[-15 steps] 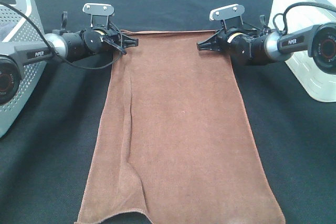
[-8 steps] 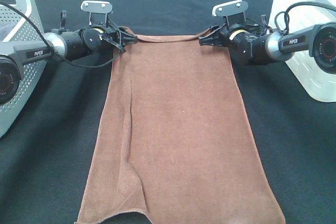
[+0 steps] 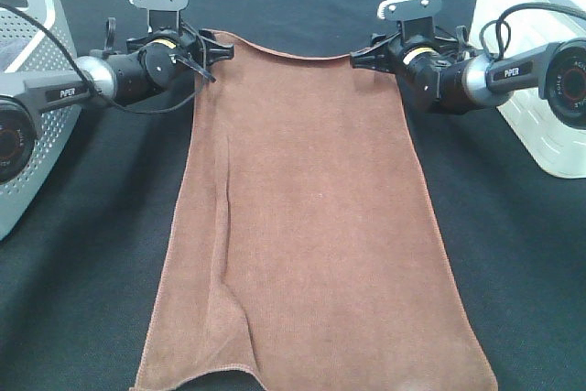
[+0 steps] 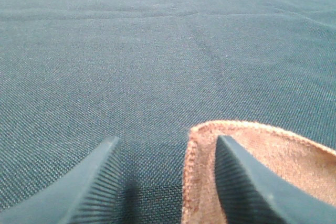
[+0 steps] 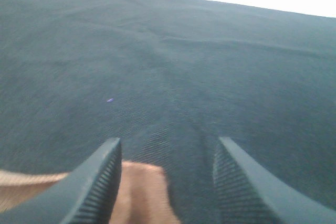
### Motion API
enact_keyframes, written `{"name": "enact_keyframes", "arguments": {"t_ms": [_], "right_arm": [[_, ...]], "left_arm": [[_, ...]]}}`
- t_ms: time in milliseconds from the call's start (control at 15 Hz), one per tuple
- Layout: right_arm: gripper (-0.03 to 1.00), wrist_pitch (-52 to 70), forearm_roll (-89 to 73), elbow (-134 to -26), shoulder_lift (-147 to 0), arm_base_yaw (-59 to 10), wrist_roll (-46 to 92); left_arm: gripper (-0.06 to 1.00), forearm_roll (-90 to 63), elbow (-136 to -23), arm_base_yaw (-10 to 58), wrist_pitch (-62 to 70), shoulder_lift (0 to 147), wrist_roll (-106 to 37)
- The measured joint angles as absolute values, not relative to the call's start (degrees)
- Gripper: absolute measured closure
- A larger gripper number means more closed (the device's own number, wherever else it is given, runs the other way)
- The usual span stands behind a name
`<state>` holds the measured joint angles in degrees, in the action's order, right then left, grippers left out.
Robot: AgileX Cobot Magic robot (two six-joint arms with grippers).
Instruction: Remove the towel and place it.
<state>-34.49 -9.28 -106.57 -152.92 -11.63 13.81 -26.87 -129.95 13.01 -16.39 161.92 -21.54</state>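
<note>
One rust-brown towel (image 3: 311, 226) lies spread flat along the middle of the table (image 3: 82, 299), which is covered in black cloth. The towel's near edge runs off the bottom of the high view, and a long crease runs up its left half. Its width narrows toward the far edge, where both arms meet it. At the towel's far left corner sits the left tool (image 3: 215, 50). In the left wrist view (image 4: 165, 182) its fingers stand apart, with the stitched corner of the towel (image 4: 252, 171) lying between them, against one finger (image 4: 247, 187); whether they press the cloth I cannot tell. At the towel's far right corner sits the right tool (image 3: 359, 58). In the right wrist view (image 5: 165, 182) its fingers are likewise apart, the towel's corner (image 5: 136, 192) between them and touching one finger (image 5: 100, 182). A grey perforated basket (image 3: 27, 89) stands well left of the towel, and a white container (image 3: 540, 125) well right of it.
</note>
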Motion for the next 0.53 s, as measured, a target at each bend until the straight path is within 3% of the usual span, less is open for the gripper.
{"name": "enact_keyframes", "arguments": {"t_ms": [533], "right_arm": [[0.47, -22.2, -11.2, -106.6, -147.4, -11.6, 12.9]], "left_arm": [[0.43, -40.0, -132.9, 10.5, -9.2, 161.9, -31.9]]}}
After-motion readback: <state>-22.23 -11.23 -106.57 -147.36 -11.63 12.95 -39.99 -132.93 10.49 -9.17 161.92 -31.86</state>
